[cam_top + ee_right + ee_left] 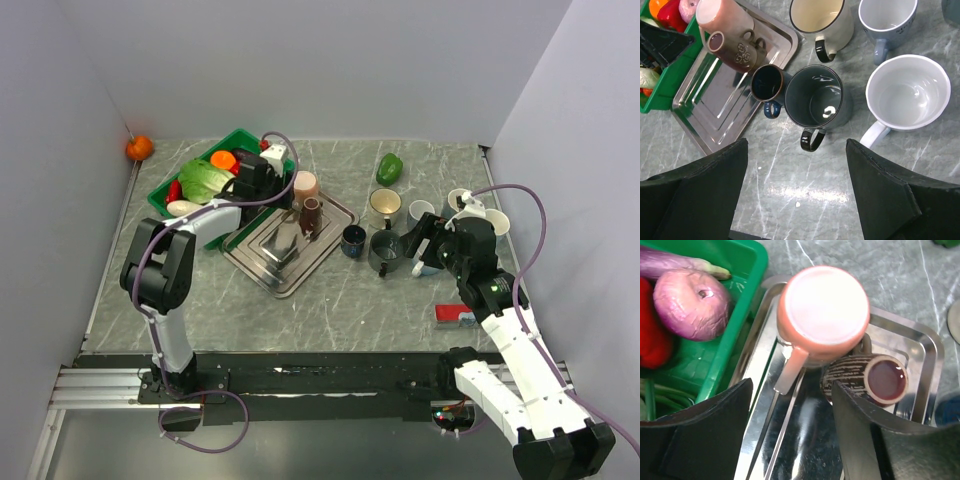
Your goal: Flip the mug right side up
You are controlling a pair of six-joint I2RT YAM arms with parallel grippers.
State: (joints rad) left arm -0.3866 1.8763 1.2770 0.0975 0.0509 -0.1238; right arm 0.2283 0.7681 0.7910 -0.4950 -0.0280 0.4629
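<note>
The pink mug point(822, 310) stands upside down at the far corner of the metal tray point(920, 340), with a brown mug point(865, 380) standing just beside it. The left gripper point(790, 440) hangs above them, fingers spread and holding nothing. The right gripper point(797, 195) is likewise open, over a dark grey mug point(815, 97) to the right.

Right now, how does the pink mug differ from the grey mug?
The pink mug stands bottom up, while the grey mug stands mouth up and looks empty. The pink mug sits on the steel tray, while the grey mug is on the table, off the tray. The pink mug is pale, the grey mug dark and glossy. Both have one handle.
</note>
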